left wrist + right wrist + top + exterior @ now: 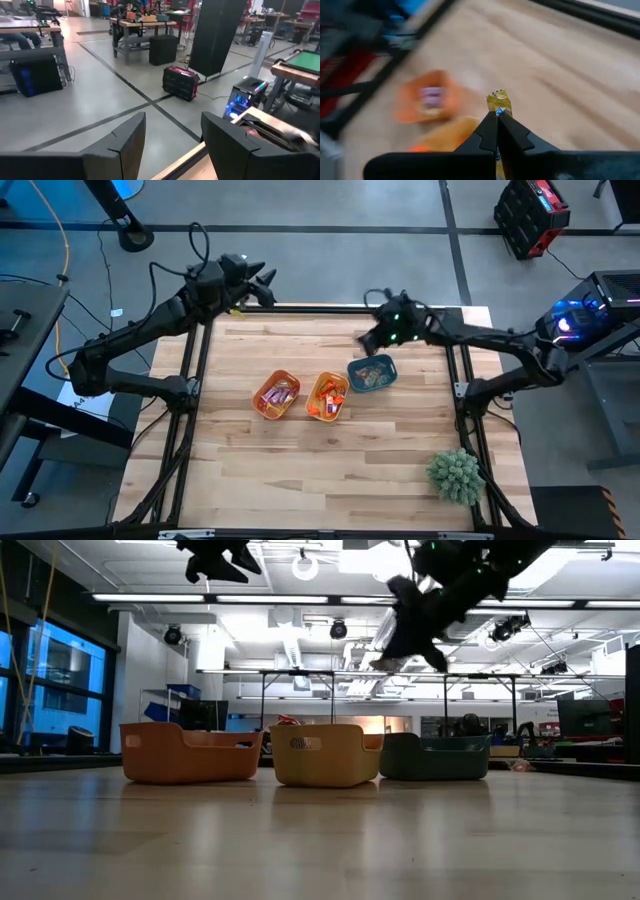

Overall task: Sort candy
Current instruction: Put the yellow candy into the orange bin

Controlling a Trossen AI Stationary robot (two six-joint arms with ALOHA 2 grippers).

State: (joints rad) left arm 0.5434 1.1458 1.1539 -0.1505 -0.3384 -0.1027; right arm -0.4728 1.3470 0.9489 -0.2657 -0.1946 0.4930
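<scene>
Three small bins stand in a row mid-table: orange (277,394), yellow-orange (328,396) and blue (372,373), each with tiny wrapped candy inside. My right gripper (375,338) hovers above the table just beyond the blue bin, high over the bins in the low view (415,615). It is shut on one yellow-wrapped candy (498,104). My left gripper (262,284) waits open, raised over the table's far edge, and looks out into the room (172,135). My right gripper pinches the yellow-wrapped candy between its two fingertips (490,127). Part of the wrapper sticks out past the tips. The candy is lifted clear, with the table and the blurred bins far below it.
A green spiky plant (456,475) stands near the table's near right corner. A dark frame runs along the table's far edge (330,307) and sides. Bare wood lies in front of the bins (300,470) and toward the left.
</scene>
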